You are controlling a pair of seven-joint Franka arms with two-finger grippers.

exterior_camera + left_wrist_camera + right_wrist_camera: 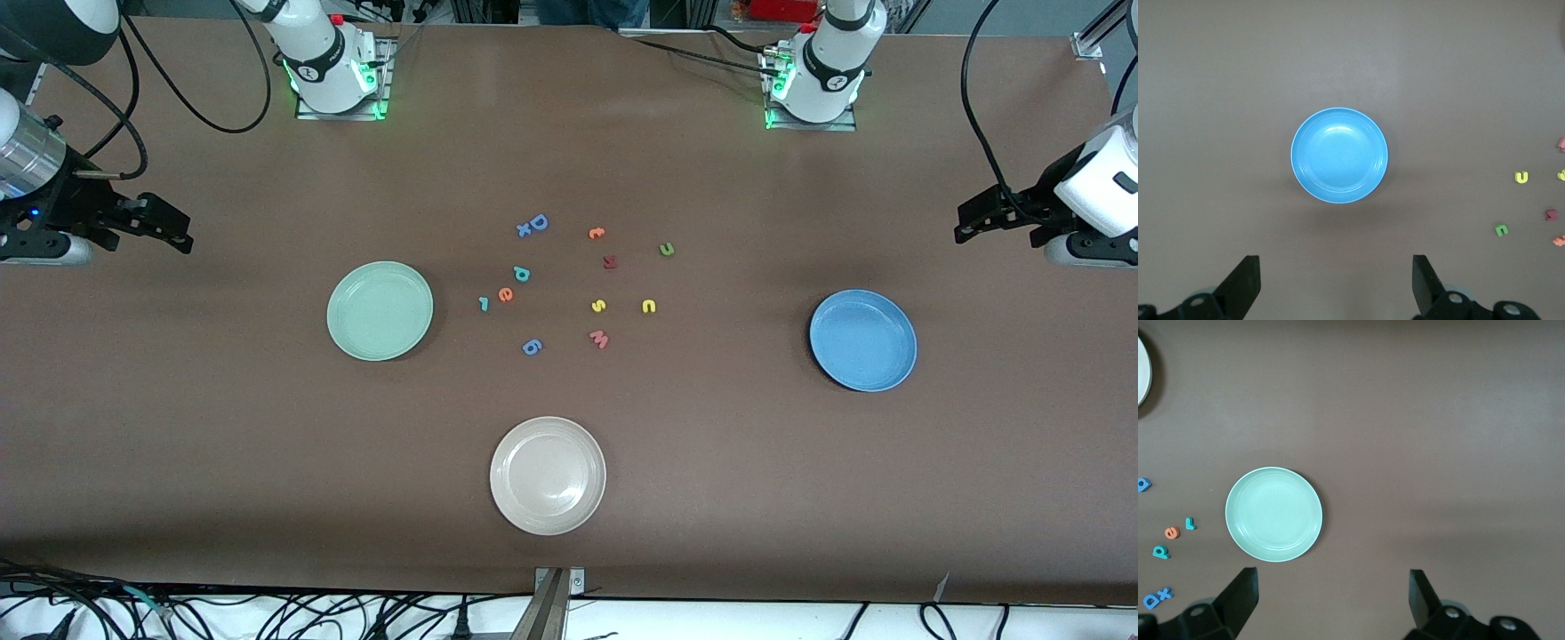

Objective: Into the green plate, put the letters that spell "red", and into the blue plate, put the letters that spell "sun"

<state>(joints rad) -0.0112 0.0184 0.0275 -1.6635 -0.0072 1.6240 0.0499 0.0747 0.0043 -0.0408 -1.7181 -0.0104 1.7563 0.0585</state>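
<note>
The green plate (380, 310) (1273, 514) lies toward the right arm's end, the blue plate (862, 340) (1339, 155) toward the left arm's end. Between them lie the teal r (484, 304), orange e (505, 295) and teal d (521, 275), close together. Nearer the blue plate are the yellow s (598, 307), yellow u (649, 306) and olive n (666, 250). My right gripper (182, 233) (1333, 597) hangs open, high over the table's end by the green plate. My left gripper (963, 226) (1337, 280) hangs open, high by the blue plate. Both hold nothing.
A beige-white plate (548, 476) sits nearest the front camera. Other letters lie in the cluster: a blue D (538, 222) with a small x, an orange letter (597, 233), a dark red letter (610, 261), a pink w (598, 339), a blue 6 (532, 347).
</note>
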